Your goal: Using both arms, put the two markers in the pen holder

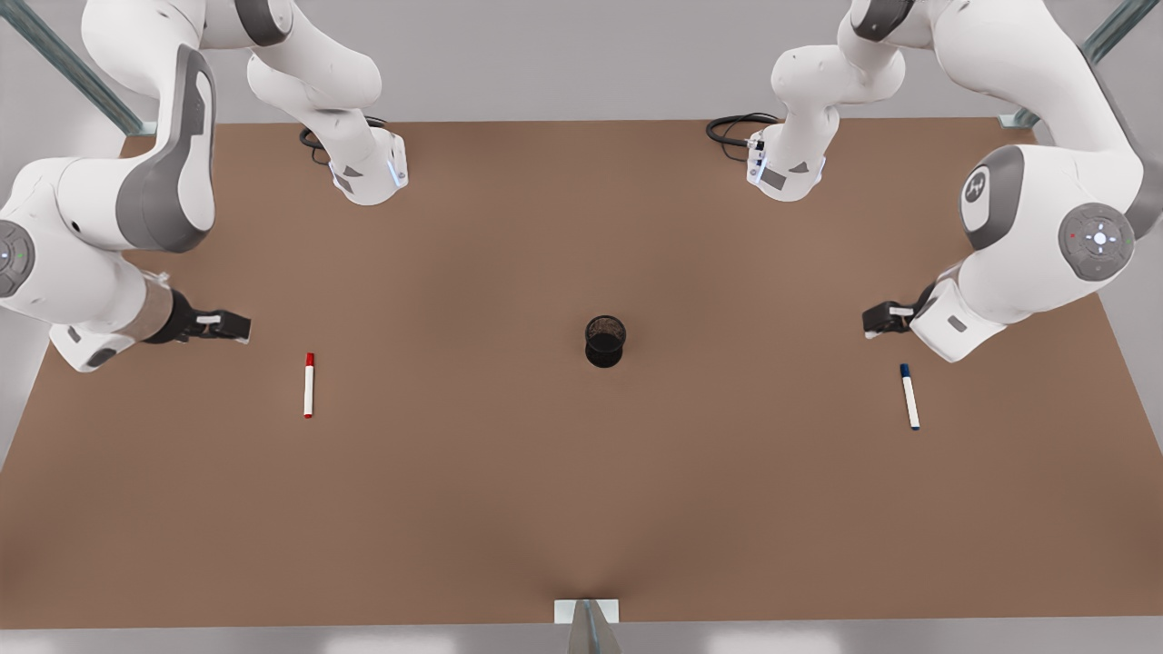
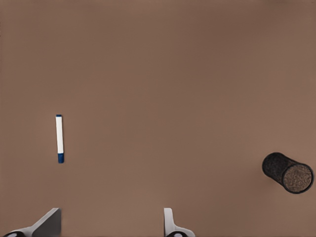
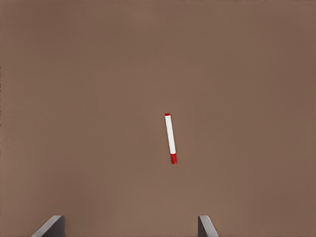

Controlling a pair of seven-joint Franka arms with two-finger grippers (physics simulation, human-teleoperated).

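Observation:
The red-capped marker lies flat on the brown table at the front view's left. My right gripper hovers open just beyond it, nothing between its fingers. Over at the front view's right lies the blue-capped marker, also flat. My left gripper hangs open a little behind it and holds nothing. The black mesh pen holder stands upright mid-table, between the two markers and apart from both.
The two arm bases stand at the table's far edge, with black cables beside them. A small metal bracket sits at the middle of the near edge. Bare brown tabletop surrounds the holder.

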